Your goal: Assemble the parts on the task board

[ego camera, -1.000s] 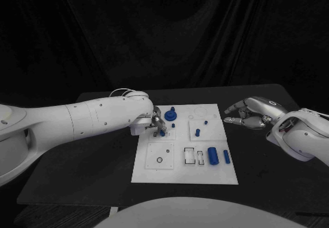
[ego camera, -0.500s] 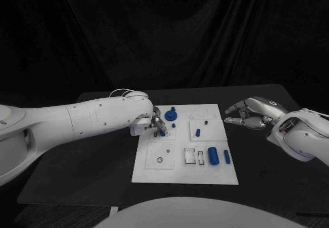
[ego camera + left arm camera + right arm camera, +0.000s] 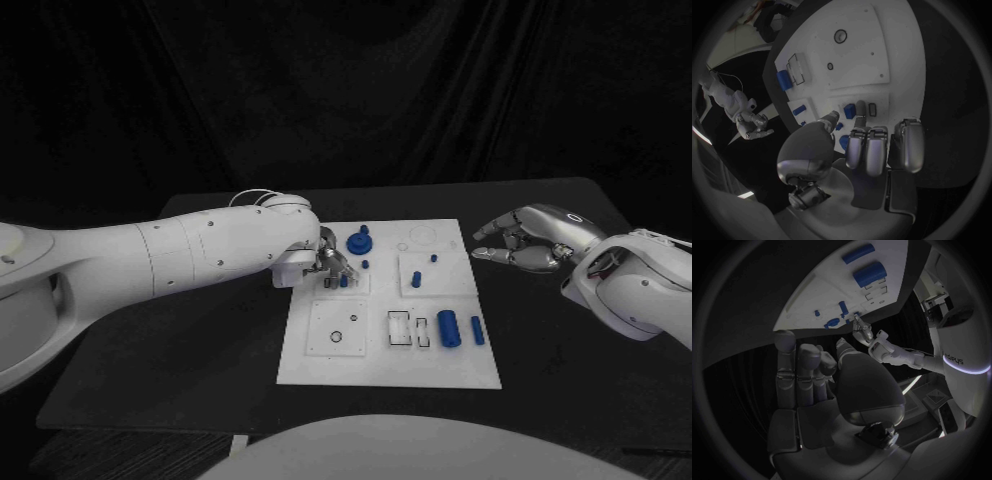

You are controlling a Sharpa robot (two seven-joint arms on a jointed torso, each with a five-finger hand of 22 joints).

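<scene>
Okay, I've got my left hand [image 3: 329,262] down over the far-left corner of the task board [image 3: 389,372], fingertips on a small blue part [image 3: 849,110] that sits in the panel there, and from the left wrist view the thumb and a finger look to be opening away from it, though I can't say for sure it's fully released. That small part lies directly under my fingertips, short and upright as far as I can judge, so whatever comes next runs straight down or straight up along that axis, not sideways. My right hand [image 3: 522,240] hangs off the board's right edge, above the black table [image 3: 173,360], fingers curled loosely with nothing in them, well apart from any piece. The big blue cylinder [image 3: 447,327] and the slim blue pin [image 3: 477,329] lie side by side at the near-right of the board, long axes running away from me, nearer my right hand than my left
</scene>
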